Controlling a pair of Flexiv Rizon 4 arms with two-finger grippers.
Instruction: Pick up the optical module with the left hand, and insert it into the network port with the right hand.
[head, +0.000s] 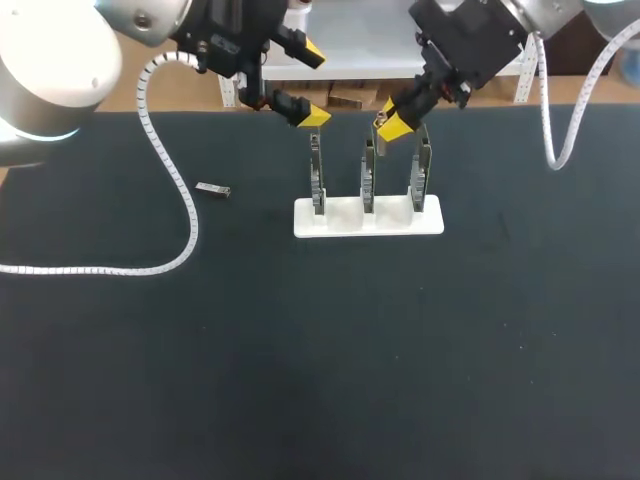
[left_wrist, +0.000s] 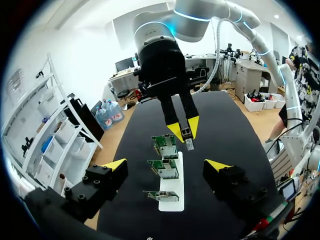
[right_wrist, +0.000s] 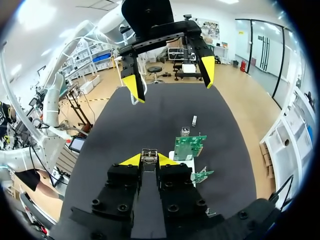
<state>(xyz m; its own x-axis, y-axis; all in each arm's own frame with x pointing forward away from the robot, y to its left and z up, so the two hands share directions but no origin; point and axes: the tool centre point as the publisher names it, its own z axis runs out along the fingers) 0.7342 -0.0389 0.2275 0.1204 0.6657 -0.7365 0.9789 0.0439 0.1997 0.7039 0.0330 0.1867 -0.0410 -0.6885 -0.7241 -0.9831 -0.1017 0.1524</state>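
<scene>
Three green circuit boards with network ports stand upright on a white base (head: 368, 228); the left wrist view shows them in a row (left_wrist: 164, 169). My right gripper (head: 393, 123) hovers just above the boards, between the middle one and the right one, shut on a small metal optical module (right_wrist: 148, 154). In the left wrist view that module (left_wrist: 189, 144) hangs from the yellow tips beside the farthest board. My left gripper (head: 312, 84) is held high behind the left board, open and empty, with its tips (left_wrist: 115, 164) wide apart.
A second small metal module (head: 213, 189) lies on the black table left of the base; it also shows ahead of the right gripper (right_wrist: 194, 120). A white ribbed cable (head: 180, 200) from the left arm drapes over the table's left side.
</scene>
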